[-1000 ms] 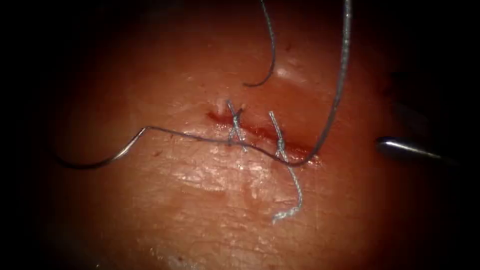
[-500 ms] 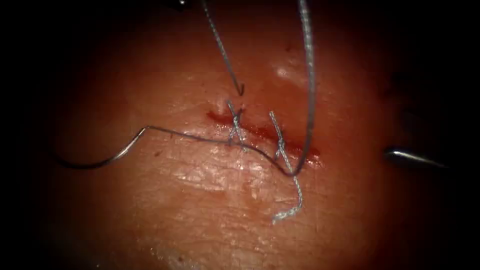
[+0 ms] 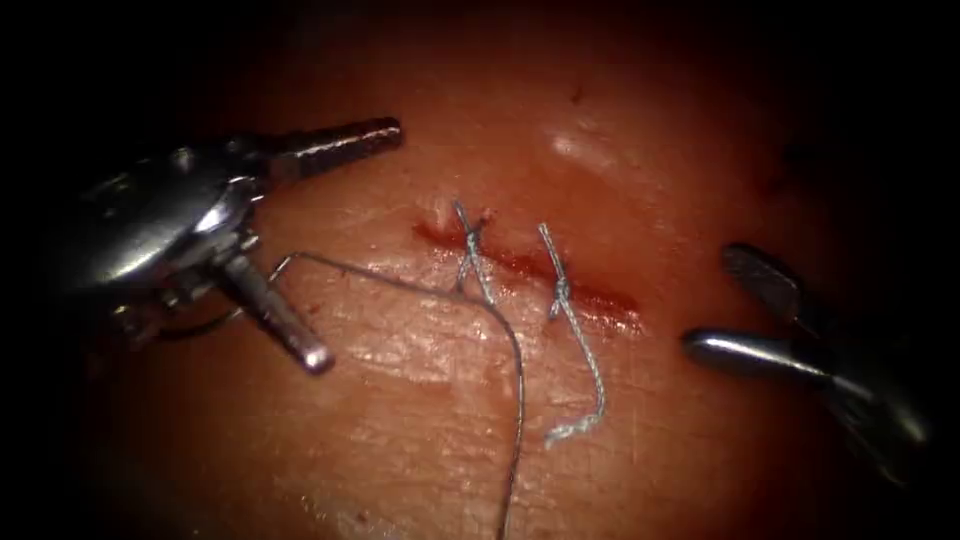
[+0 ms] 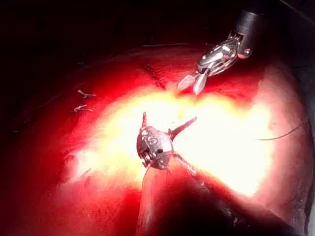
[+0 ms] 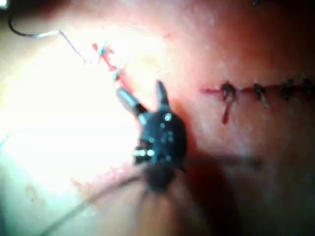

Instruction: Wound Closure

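The tissue is seen with the cut across its middle. Two knotted stitches already lie across the cut.

The left tool is held left of the cut with its jaws spread wide and nothing gripped. The right tool, on the right, is likewise parted and empty.

The thread is left slack, running from the needle past the left stitch, then down the tissue. The needle lies loose on the tissue left of the cut, partly covered by the left tool and apparently not in the tissue.

The slack thread could be snagged by the left tool's lower jaw, so that the knots are strained. The needle could be gripped blind and turned badly.
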You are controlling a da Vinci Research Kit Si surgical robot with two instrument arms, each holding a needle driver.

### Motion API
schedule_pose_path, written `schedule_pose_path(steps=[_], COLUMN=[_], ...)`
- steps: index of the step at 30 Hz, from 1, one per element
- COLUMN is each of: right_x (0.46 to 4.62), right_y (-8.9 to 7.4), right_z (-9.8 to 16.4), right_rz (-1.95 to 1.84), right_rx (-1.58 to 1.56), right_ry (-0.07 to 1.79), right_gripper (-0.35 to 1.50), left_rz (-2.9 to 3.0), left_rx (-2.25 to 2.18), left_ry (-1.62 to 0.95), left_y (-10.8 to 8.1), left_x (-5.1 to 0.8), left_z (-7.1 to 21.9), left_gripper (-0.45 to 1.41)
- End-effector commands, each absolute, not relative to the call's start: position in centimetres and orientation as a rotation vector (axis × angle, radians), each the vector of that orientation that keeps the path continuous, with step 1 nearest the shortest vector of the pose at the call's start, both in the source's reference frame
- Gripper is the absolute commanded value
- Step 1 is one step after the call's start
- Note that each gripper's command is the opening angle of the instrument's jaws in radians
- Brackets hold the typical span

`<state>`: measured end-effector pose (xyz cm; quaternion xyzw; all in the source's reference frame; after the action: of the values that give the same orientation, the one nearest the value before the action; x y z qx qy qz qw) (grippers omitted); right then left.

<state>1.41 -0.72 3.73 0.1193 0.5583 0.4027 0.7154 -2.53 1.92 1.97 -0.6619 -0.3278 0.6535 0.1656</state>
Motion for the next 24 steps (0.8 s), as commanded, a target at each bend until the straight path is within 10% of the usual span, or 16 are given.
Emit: schedule_pose_path(steps=[1,24], right_x=[1.51,1.43], right_y=[-0.75,-0.67], right_z=[3.78,3.70], right_rz=[0.881,0.905], right_rx=[0.278,0.248], right_ry=[1.242,1.230], right_gripper=[1.13,1.01], left_rz=[1.871,1.933], left_rx=[-1.897,-1.544], left_ry=[-0.958,-0.726], left_y=[1.88,1.71], left_x=[-2.62,-3.55], left_z=[2.01,2.59], left_gripper=[1.28,0.69])
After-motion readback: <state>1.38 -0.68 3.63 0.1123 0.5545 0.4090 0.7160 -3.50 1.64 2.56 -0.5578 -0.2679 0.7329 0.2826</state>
